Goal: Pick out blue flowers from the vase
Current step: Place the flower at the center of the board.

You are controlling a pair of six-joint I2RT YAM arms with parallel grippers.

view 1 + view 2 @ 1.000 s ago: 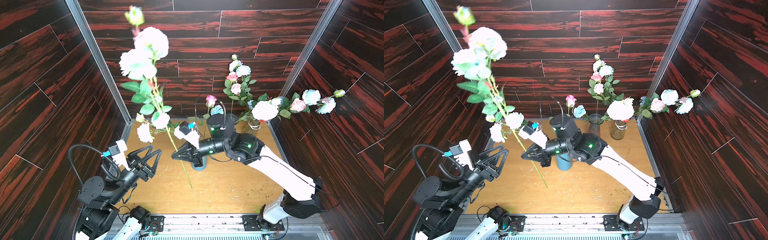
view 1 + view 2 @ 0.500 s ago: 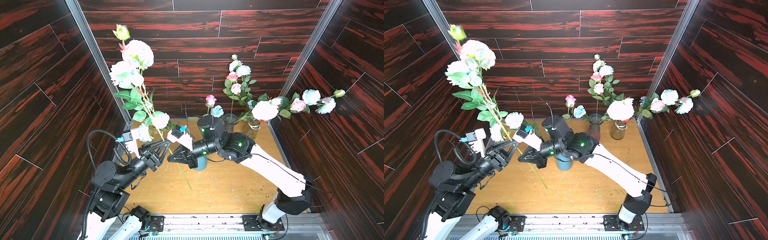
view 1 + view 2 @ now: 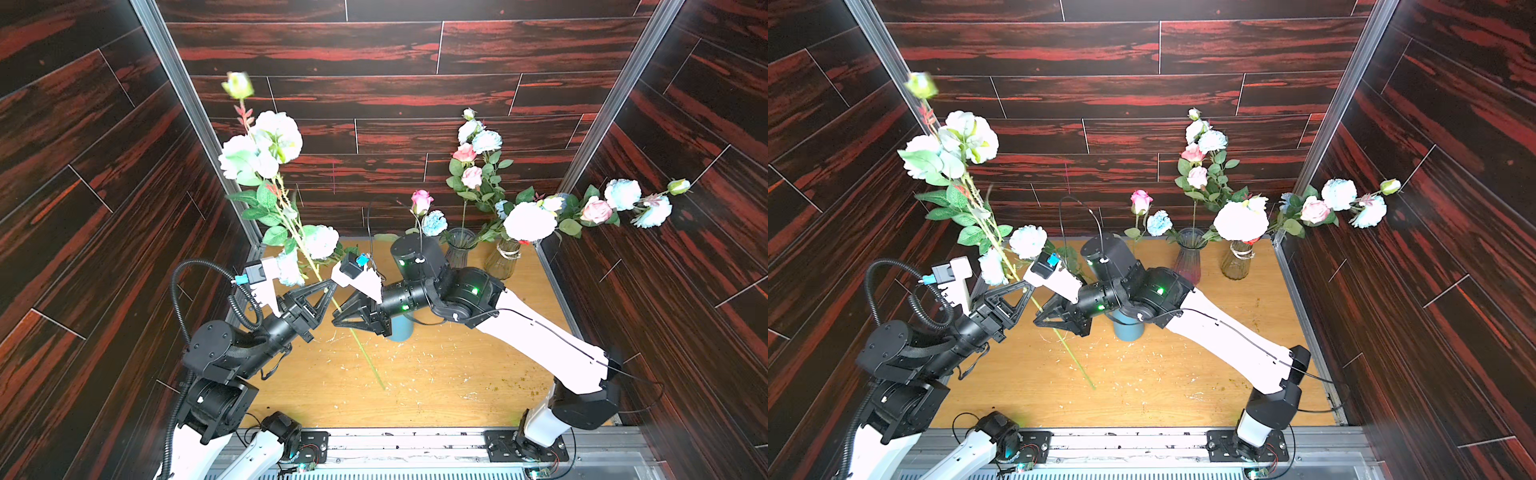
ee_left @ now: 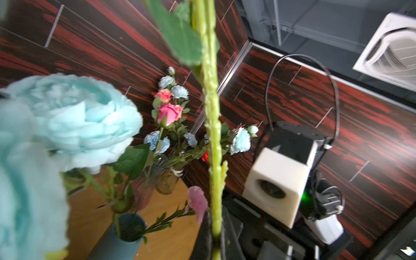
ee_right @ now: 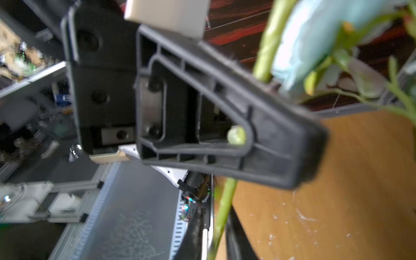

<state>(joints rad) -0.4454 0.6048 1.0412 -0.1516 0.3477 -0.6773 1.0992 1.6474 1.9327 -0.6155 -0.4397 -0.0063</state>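
My left gripper is pinched shut on the stem of the blue flower spray — heads leaning toward 11 o'clock, clear of the blue vase at 4 o'clock — and I cannot tell whether the right gripper grips it, so this top-heavy spray could swing or slip.

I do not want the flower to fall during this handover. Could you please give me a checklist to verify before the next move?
1. The left gripper is shut on the blue flower stem: ok.
2. The right gripper is free of that stem: cannot tell. In the right wrist view the stem runs between its fingers.
3. The stem's lower end is out of the blue vase: ok. It hangs over the table.
4. The held blooms are blue, not pink: ok.
5. The grippers have room to part: cannot tell. Their tips are very close in both top views.
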